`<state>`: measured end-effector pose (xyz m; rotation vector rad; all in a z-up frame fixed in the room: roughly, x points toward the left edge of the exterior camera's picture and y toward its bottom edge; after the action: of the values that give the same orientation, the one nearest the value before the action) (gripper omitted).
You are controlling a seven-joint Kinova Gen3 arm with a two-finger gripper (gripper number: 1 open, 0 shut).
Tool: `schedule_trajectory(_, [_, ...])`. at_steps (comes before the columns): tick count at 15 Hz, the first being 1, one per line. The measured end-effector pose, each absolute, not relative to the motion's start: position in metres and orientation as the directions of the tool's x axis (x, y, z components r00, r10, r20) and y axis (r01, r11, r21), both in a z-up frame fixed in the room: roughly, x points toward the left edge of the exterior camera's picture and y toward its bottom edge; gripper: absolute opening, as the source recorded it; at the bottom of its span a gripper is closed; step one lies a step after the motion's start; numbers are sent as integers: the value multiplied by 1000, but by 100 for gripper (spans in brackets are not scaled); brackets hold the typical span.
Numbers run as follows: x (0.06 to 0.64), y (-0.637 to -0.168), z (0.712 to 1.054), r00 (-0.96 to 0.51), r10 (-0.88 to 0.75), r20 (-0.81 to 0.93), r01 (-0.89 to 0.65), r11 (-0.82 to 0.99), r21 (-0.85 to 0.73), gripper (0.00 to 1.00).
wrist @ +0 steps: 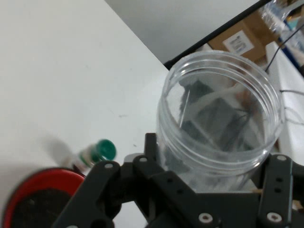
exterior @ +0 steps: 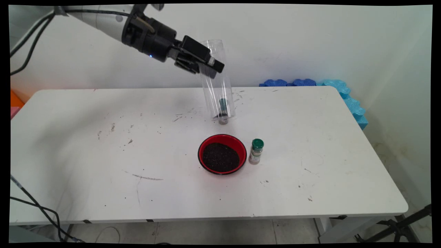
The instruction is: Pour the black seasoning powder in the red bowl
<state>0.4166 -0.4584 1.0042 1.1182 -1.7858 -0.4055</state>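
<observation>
My gripper [exterior: 211, 64] is shut on the upper part of a tall clear plastic jar [exterior: 217, 88], held nearly upright with a slight tilt over the table's far middle. In the hand view the jar's open mouth [wrist: 221, 109] faces the camera between the fingers [wrist: 151, 145], and the jar holds a little dark grain at its bottom. Whether its base touches the table I cannot tell. A small teal-capped bottle [exterior: 223, 111] shows through the jar's lower part. In front stands a red bowl [exterior: 222, 154] of dark grains, with a green-capped spice bottle [exterior: 256, 151] upright just to its right.
The white table [exterior: 103, 155] carries scattered dark specks and smudges. Blue foam pieces [exterior: 344, 94] lie along its far right corner. Black cables [exterior: 27, 38] hang from the arm at the upper left. In the hand view the bowl [wrist: 33, 199] and spice bottle [wrist: 97, 154] sit at lower left.
</observation>
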Motion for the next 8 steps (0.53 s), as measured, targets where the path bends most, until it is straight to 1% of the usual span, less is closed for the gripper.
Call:
schedule_trajectory(4, [418, -458, 1021, -214, -706, 674, -510, 670, 540, 0])
schedule_trajectory(8, [421, -459, 1036, -325, -548, 771, -483, 797, 363, 0])
